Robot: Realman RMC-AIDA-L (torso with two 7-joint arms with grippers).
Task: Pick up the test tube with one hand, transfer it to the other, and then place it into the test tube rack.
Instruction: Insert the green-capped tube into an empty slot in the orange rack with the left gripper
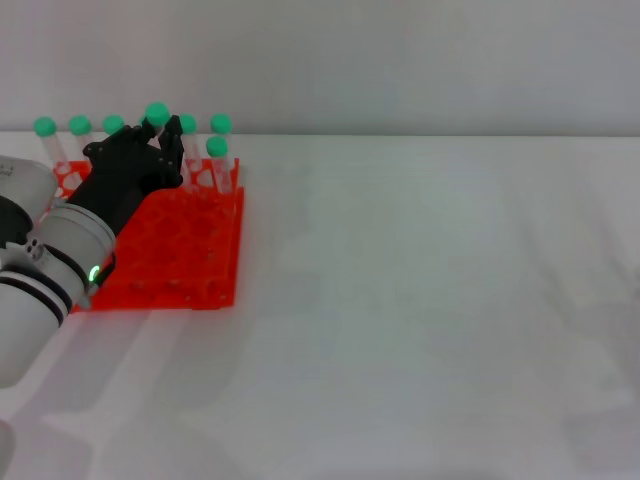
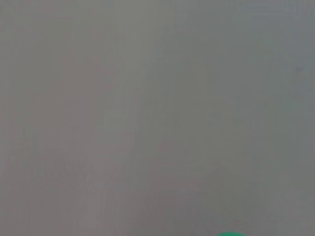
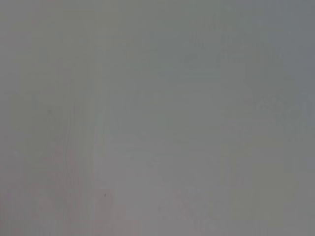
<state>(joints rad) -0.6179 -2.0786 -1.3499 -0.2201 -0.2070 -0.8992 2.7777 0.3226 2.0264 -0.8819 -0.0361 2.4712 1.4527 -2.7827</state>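
The orange-red test tube rack lies at the far left of the white table. My left gripper, black, on the arm with a green light, reaches over the rack's back rows. It is shut on a test tube whose green cap stands up between the fingertips; the tube's body is hidden by the fingers. A sliver of green cap shows in the left wrist view. The right gripper is out of view, and the right wrist view shows only a blank grey surface.
Several more green-capped tubes stand upright in the rack's back rows, such as one at the far left and one at the right corner. The white table stretches to the right of the rack.
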